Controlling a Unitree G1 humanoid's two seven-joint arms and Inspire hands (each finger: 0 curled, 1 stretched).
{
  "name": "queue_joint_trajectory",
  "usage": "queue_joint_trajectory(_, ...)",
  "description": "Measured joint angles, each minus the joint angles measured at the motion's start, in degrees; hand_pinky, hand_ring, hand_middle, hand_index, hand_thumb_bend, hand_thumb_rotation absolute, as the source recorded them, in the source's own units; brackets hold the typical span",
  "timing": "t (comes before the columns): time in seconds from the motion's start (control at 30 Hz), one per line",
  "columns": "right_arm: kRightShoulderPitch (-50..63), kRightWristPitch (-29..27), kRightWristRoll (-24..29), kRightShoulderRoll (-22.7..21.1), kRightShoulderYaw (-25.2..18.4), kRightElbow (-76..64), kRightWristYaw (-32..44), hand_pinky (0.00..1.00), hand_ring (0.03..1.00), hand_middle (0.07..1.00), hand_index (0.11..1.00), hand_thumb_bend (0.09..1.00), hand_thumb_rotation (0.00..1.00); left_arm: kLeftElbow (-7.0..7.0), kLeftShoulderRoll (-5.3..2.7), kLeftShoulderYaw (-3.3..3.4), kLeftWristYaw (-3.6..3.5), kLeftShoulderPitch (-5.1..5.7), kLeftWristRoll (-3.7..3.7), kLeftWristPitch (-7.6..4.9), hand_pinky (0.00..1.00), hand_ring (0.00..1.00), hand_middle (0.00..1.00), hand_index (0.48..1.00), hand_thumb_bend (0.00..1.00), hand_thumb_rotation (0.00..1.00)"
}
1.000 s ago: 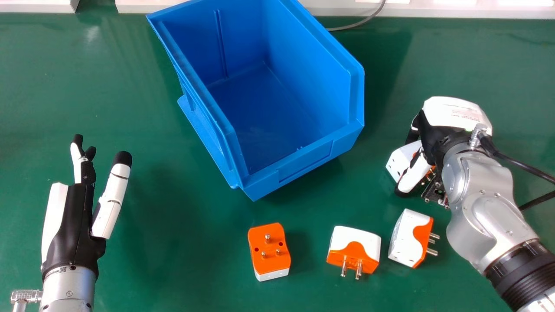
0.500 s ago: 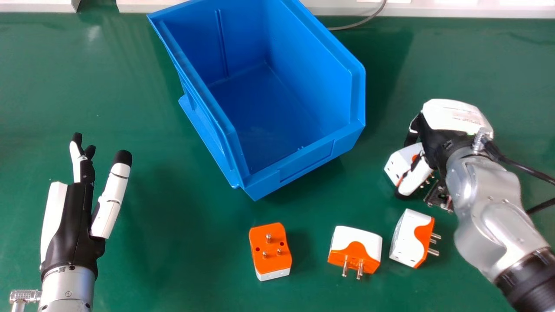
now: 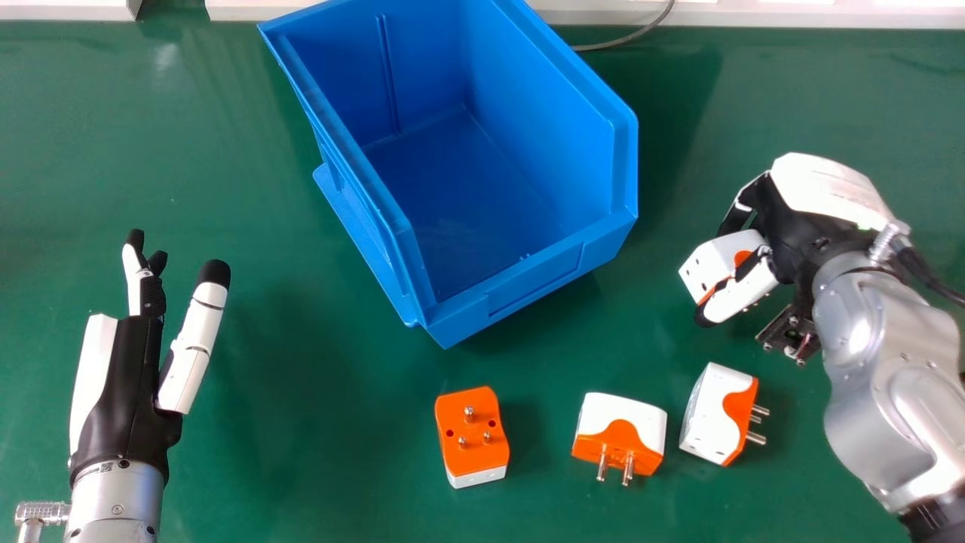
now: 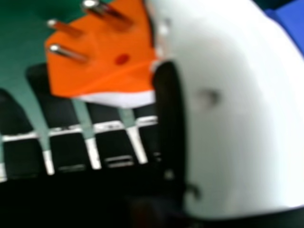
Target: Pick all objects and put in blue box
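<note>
Head view: orange-white pronged adapters [image 3: 622, 430]

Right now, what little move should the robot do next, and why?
I think the right hand should probably swing left, over the blue box. The orange and white plug looks pinched between that hand's fingers and thumb, and the box's open top is to the left.

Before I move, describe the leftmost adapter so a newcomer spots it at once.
Start at the blue box, then come towards the robot past its near corner. The leftmost adapter lies there, orange face up, its pins pointing upward, unlike those of the two neighbours.
</note>
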Motion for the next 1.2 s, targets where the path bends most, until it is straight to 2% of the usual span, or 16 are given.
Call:
queue_joint_trajectory(0.33, 6.53, 3.51, -0.70, -3.69, -2.19, -18.34, 8.13, 0.39, 0.424, 0.549, 0.502, 0.502, 0.00, 0.02, 0.03, 0.41, -0.26, -0.43, -0.17, 0.05, 1.00, 1.00, 1.00, 1.000, 0.58, 1.00)
queue_joint_trajectory(0.37, 7.92, 3.61, -0.70, -4.13, -2.71, -21.63, 9.20, 0.39, 0.424, 0.549, 0.502, 0.502, 0.00, 0.08, 0.04, 0.62, -0.26, -0.46, -0.21, 0.03, 1.00, 1.00, 1.00, 1.000, 0.58, 1.00)
queue_joint_trajectory(0.43, 9.51, 3.58, -0.67, -4.40, -3.38, -25.72, 10.45, 0.39, 0.423, 0.550, 0.508, 0.502, 0.00, 0.12, 0.04, 0.79, -0.27, -0.46, -0.43, 0.03, 1.00, 1.00, 1.00, 1.000, 0.58, 1.00)
queue_joint_trajectory(0.7, 11.42, 2.75, -0.51, -3.95, -4.24, -35.94, 12.90, 0.36, 0.424, 0.554, 0.496, 0.502, 0.00, 0.22, 0.05, 0.90, -0.29, -0.65, -0.51, 0.04, 1.00, 1.00, 1.00, 1.000, 0.58, 1.00)
queue_joint_trajectory(0.9, 9.77, 1.04, -0.44, -1.44, -3.42, -38.12, 13.31, 0.35, 0.422, 0.554, 0.498, 0.501, 0.00, 0.39, 0.05, 0.88, -0.17, -0.80, -0.49, 0.15, 1.00, 1.00, 1.00, 1.000, 0.58, 1.00)
queue_joint_trajectory(1.07, 3.47, -2.86, 0.05, 4.00, -0.71, -34.34, 12.30, 0.31, 0.407, 0.537, 0.507, 0.502, 0.00, 0.46, 0.03, 0.57, -0.19, -1.54, -0.45, 0.64, 1.00, 1.00, 1.00, 1.000, 0.58, 1.00)
queue_joint_trajectory(1.1, 2.28, -3.53, 0.05, 4.74, -0.24, -33.14, 11.99, 0.31, 0.407, 0.537, 0.507, 0.502, 0.00, 0.47, 0.04, 0.70, -0.11, -1.48, -0.45, 0.70, 1.00, 1.00, 1.00, 1.000, 0.58, 1.00)
queue_joint_trajectory(1.2, -1.93, -4.40, 0.04, 7.47, 1.09, -28.23, 11.41, 0.35, 0.420, 0.542, 0.496, 0.502, 0.00, 0.50, 0.02, 0.61, -0.12, -1.55, -0.44, 1.01, 1.00, 1.00, 1.00, 1.000, 0.57, 1.00)
